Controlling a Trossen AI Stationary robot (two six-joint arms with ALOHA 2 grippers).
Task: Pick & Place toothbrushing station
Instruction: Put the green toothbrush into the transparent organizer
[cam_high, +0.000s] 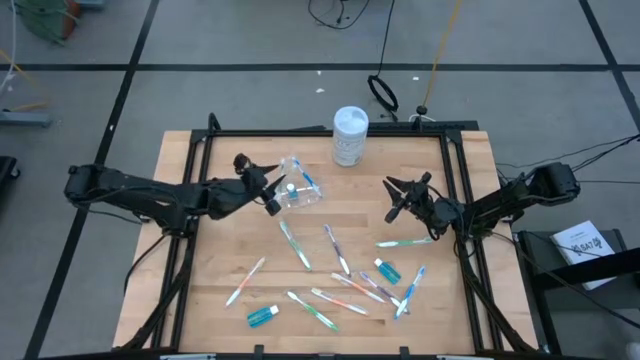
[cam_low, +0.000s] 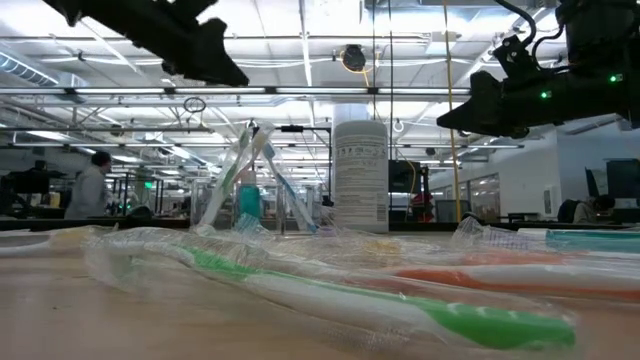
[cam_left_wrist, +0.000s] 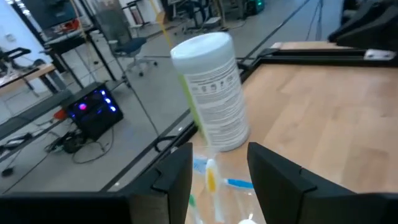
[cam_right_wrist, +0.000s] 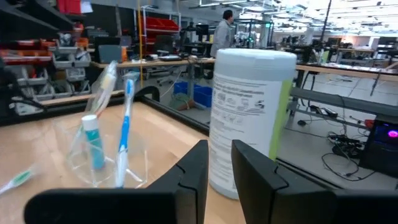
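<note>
A small clear cup (cam_high: 300, 192) stands upright on the far middle of the table and also shows in the right wrist view (cam_right_wrist: 106, 155). It holds a blue toothbrush (cam_right_wrist: 124, 124), a wrapped toothbrush (cam_right_wrist: 102, 87) and a teal toothpaste tube (cam_right_wrist: 93, 144). My left gripper (cam_high: 275, 192) is open and raised over the cup's left side. The brush tops (cam_left_wrist: 211, 174) show between its fingers. My right gripper (cam_high: 397, 200) is open and empty, raised to the right of the cup. Several toothbrushes (cam_high: 335, 248) and two teal tubes (cam_high: 262, 316) (cam_high: 388, 270) lie flat on the table.
A tall white canister (cam_high: 350, 135) stands at the table's far edge, just behind and to the right of the cup. A dark frame (cam_high: 330, 130) runs around the table. Wrapped toothbrushes (cam_low: 400, 300) lie close to the low camera. People show in the room beyond.
</note>
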